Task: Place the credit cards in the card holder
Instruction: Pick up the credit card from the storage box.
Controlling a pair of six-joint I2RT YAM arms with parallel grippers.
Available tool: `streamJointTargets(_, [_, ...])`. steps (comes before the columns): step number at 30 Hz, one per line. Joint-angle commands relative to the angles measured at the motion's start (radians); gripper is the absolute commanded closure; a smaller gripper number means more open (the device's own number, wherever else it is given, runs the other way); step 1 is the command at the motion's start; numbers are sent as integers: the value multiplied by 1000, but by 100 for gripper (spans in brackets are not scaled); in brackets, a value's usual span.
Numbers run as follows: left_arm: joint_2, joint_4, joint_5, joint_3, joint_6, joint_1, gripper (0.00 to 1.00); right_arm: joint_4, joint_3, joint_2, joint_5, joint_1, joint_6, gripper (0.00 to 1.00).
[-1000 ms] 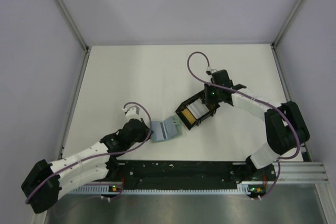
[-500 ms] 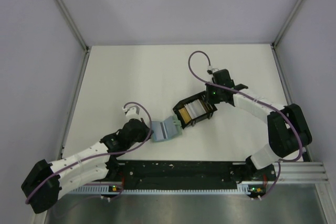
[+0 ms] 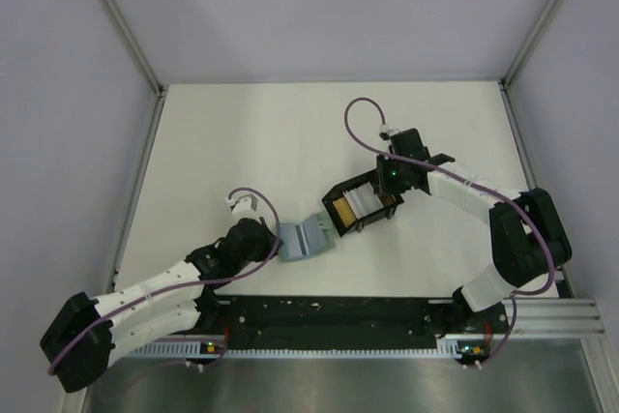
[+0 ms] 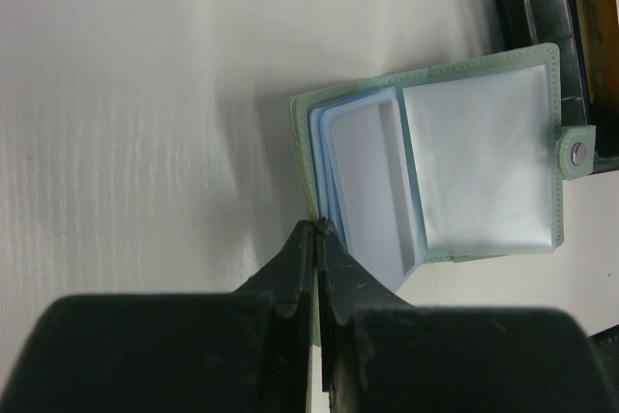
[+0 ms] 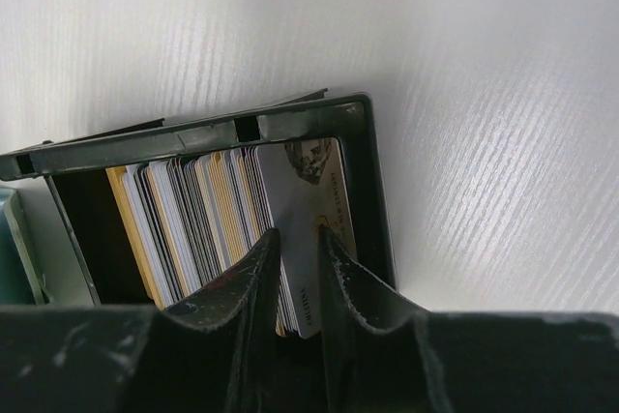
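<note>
Your right gripper (image 5: 300,241) hides the near end of the black box (image 5: 290,121); jaws narrow around the end card (image 5: 308,191), grip unclear. The credit cards (image 5: 193,215) stand packed inside the box. The card holder (image 4: 474,157) lies open just beside the box, left gripper (image 4: 317,231) clamped on its edge.

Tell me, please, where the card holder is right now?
Top view: the card holder lies open near the front middle of the table, between the left pincer, shut on its left edge, and the black box.
</note>
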Motion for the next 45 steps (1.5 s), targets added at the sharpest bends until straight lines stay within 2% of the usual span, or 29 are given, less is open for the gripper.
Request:
streamJointTargets(1, [7, 54, 5, 28, 12, 5, 100, -11, 32, 12, 28, -3, -20, 79])
streamJointTargets(4, [10, 54, 6, 30, 13, 6, 100, -1, 35, 14, -18, -3, -4, 74])
streamJointTargets(8, [8, 54, 9, 28, 12, 6, 100, 33, 24, 15, -46, -3, 16, 56])
streamJointTargets(15, [8, 60, 14, 25, 13, 6, 100, 26, 31, 74, -43, -3, 19, 53])
streamJointTargets(24, [8, 60, 14, 27, 13, 6, 100, 29, 26, -11, -104, -4, 34, 66])
streamJointTargets(32, [7, 63, 14, 24, 12, 8, 100, 30, 26, -26, -135, -3, 40, 71])
streamJointTargets(40, [8, 68, 15, 21, 12, 8, 100, 29, 17, -26, -111, -4, 37, 86])
streamJointTargets(45, [8, 68, 15, 19, 12, 9, 100, 27, 18, -28, -81, -3, 28, 90])
